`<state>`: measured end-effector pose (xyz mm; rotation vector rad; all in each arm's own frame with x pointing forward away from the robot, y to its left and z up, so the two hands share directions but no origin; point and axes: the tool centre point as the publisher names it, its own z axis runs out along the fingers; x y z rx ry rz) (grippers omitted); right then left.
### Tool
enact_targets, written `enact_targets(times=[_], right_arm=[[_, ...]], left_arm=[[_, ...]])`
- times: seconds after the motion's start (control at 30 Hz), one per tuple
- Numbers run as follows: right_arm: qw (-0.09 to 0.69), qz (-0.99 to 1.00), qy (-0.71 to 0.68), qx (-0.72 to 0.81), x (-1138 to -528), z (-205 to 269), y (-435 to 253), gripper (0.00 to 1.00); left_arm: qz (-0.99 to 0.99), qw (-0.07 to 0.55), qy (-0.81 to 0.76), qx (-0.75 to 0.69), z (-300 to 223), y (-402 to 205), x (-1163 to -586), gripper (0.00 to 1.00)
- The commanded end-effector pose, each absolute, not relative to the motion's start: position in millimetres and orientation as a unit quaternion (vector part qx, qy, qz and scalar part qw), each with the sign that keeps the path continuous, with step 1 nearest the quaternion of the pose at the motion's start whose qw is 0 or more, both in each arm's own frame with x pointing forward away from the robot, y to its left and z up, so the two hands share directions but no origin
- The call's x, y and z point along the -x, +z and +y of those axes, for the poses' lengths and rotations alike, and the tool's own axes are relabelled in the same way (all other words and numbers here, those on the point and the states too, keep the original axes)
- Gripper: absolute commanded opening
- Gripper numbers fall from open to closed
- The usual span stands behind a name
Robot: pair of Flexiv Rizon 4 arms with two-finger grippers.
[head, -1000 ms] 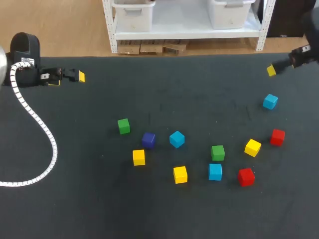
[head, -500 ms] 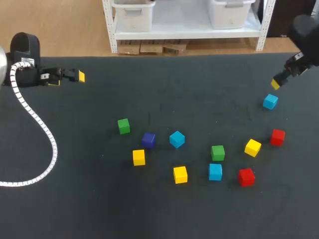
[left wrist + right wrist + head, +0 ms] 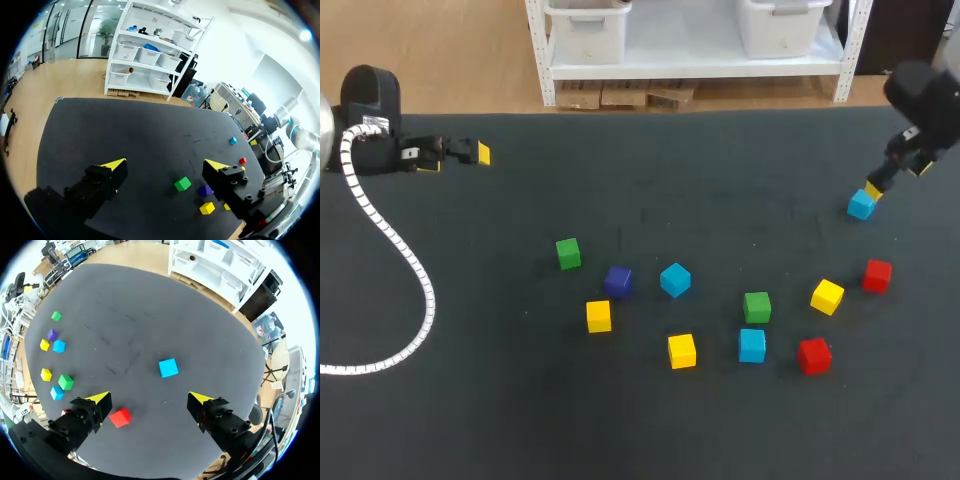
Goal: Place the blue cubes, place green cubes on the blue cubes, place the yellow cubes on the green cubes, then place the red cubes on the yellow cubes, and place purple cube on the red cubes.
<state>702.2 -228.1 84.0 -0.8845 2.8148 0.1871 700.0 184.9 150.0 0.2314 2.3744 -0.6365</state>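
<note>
Cubes lie scattered on the black table: a green cube [image 3: 568,252], the purple cube [image 3: 617,281], blue cubes [image 3: 674,279] [image 3: 751,345], yellow cubes [image 3: 598,315] [image 3: 681,350] [image 3: 827,296], another green cube [image 3: 756,306] and red cubes [image 3: 877,275] [image 3: 813,355]. A third blue cube [image 3: 861,204] sits apart at the far right. My right gripper [image 3: 895,178] hovers just above and beside it, open and empty. In the right wrist view this blue cube [image 3: 168,367] lies ahead of the open gripper [image 3: 150,400]. My left gripper [image 3: 460,155] stands open and empty at the far left [image 3: 165,165].
A white ribbed cable [image 3: 410,270] trails from my left arm across the table's left side. The table's back edge [image 3: 720,110] runs just behind both grippers. A red cube [image 3: 120,417] lies close to one right finger in the right wrist view.
My right gripper has come down and toward the blue cube at the far right. The left arm and all cubes have stayed in place.
</note>
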Motion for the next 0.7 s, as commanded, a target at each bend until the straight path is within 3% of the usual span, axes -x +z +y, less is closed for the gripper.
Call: enact_targets(times=[0.03,0.7], right_arm=[[0.066,0.950,0.051,0.301,-718,-232,73,1.00],[0.046,0.933,0.051,0.353,-739,-237,47,1.00]], left_arm=[[0.908,0.330,-0.243,-0.088,185,150,-700,1.00],[0.908,0.330,-0.243,-0.088,185,150,-700,1.00]])
